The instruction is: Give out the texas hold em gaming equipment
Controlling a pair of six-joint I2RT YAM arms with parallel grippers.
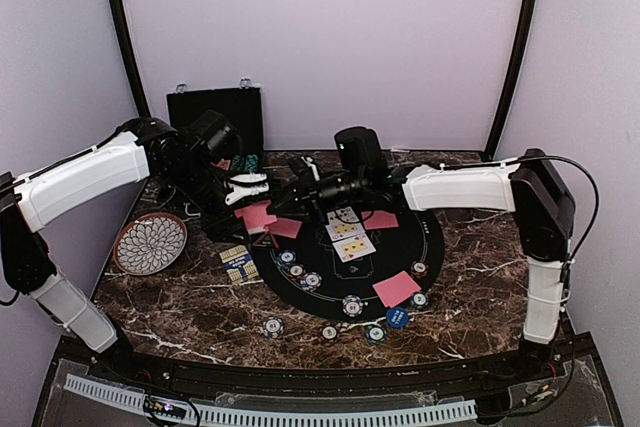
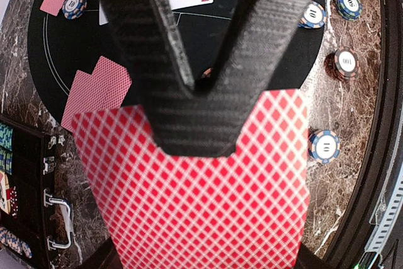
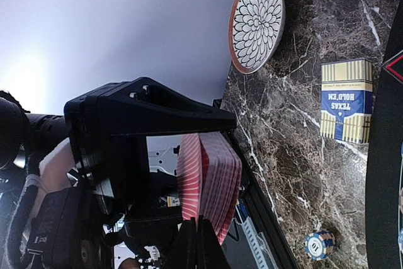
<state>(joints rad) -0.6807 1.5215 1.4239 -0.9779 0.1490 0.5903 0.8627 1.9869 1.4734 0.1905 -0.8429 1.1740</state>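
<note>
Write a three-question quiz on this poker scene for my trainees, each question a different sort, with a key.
1. True or false: the left pincer is clamped on a red-backed deck.
2. The petal-pattern plate rests: A on the black mat; B on the marble table; C inside the case.
3. Fill in: the card box reads "Texas ____".
Key: 1 true; 2 B; 3 Hold'em.

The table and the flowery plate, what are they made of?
The table looks like polished marble, or maybe a marble-print top: dark brown, glossy, with white veins. The plate looks like glazed ceramic, though it could be melamine: it has a smooth white face, a black petal pattern and a reddish-brown rim.
</note>
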